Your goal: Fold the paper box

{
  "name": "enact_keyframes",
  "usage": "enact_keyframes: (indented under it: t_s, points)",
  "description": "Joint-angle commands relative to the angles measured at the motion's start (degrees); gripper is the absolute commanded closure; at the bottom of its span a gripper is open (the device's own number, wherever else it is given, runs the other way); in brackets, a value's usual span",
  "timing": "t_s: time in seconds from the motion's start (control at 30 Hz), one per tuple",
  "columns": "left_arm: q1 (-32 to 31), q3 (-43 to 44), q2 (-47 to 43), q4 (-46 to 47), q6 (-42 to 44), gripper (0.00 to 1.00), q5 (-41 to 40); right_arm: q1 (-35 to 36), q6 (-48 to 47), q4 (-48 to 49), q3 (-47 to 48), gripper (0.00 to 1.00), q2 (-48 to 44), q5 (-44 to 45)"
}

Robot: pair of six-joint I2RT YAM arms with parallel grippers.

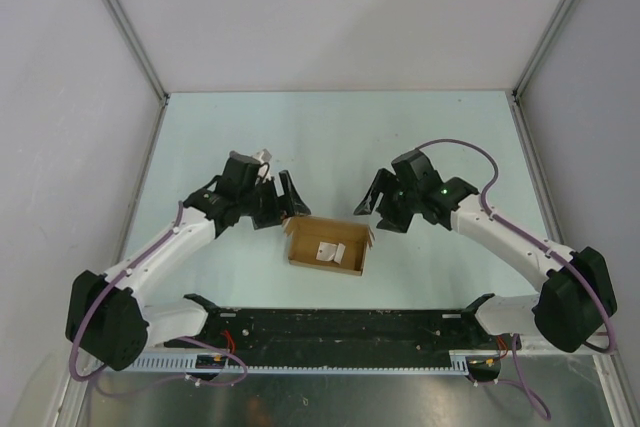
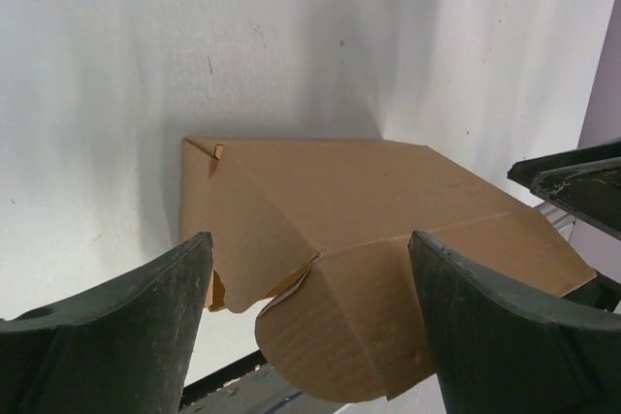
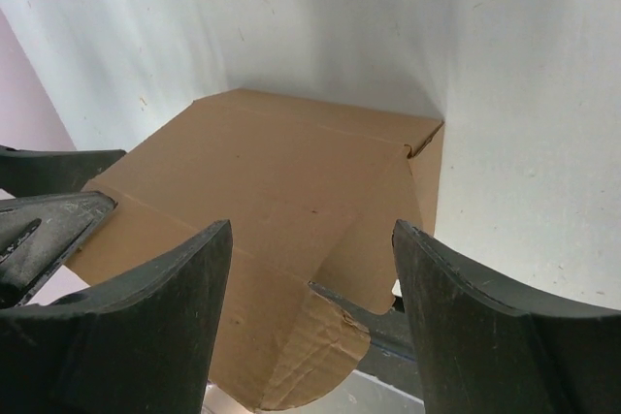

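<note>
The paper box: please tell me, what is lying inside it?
Seen from above, the paper box is open, and a small white-grey square piece lies on its floor. Both wrist views show only its outer walls and flaps, so the inside is hidden there.

A pale green desk [image 1: 250,127] sits enclosed by plain white walls [image 1: 340,7] with grey metal corner posts [image 1: 120,17].
</note>
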Motion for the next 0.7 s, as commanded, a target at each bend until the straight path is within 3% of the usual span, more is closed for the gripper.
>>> enact_keyframes:
  t_s: [0.0, 0.67]
  points:
    - [-0.3, -1.3, -2.7, 0.8, 0.2, 0.13, 2.2, 0.6, 1.0, 0.1, -0.6, 0.27, -1.8, -2.1]
    - [-1.7, -2.2, -3.8, 1.0, -0.4, 0.15, 3.3, 2.5, 10.4, 8.1, -7.9, 0.27, -3.9, -6.3]
